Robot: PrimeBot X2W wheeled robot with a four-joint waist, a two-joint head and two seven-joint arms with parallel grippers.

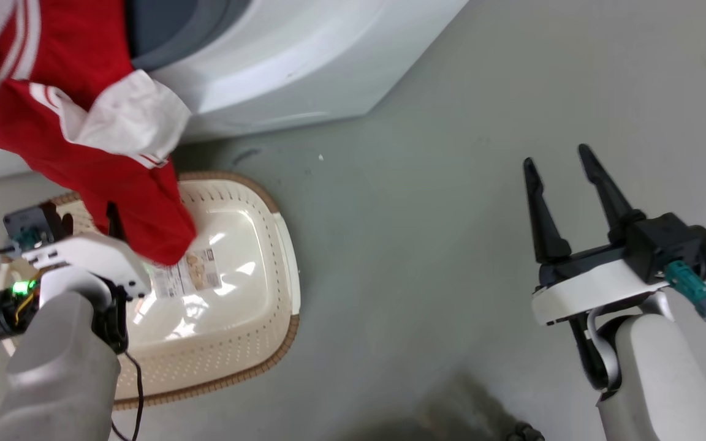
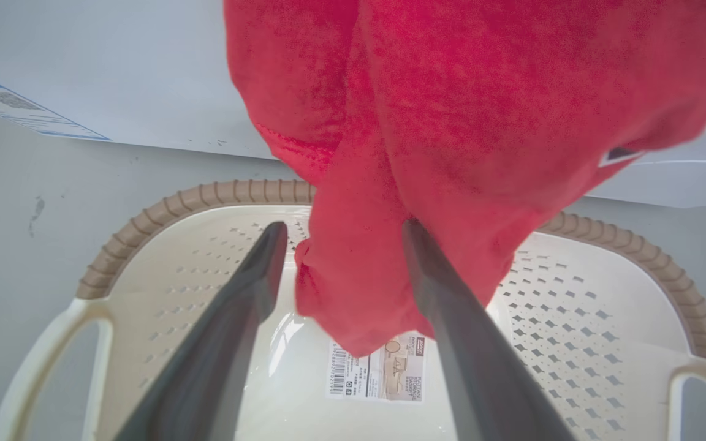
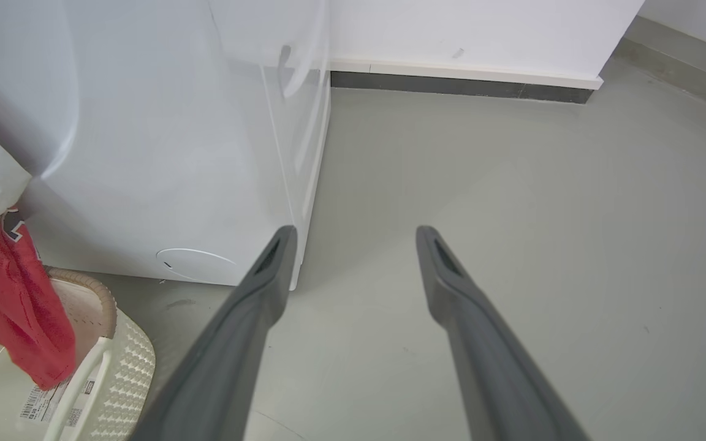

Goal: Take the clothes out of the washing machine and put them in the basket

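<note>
- Step in hand: getting the red garment (image 1: 126,208) out of the washing machine (image 1: 304,61). It hangs from 11 o'clock, its tail over the basket (image 1: 279,343) at 7.
- My left gripper (image 2: 344,225) is spread wide with fabric between the fingers, not pinched.
- My right gripper (image 1: 558,158), at 4 o'clock, is spread and empty.
- Next, I reckon: close the left gripper on the fabric and drag it down into the basket.

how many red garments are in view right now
1 that I can separate: the red clothes hang from the washing machine opening down into the basket. It could be two bunched together; more may be hidden in the drum.
</note>
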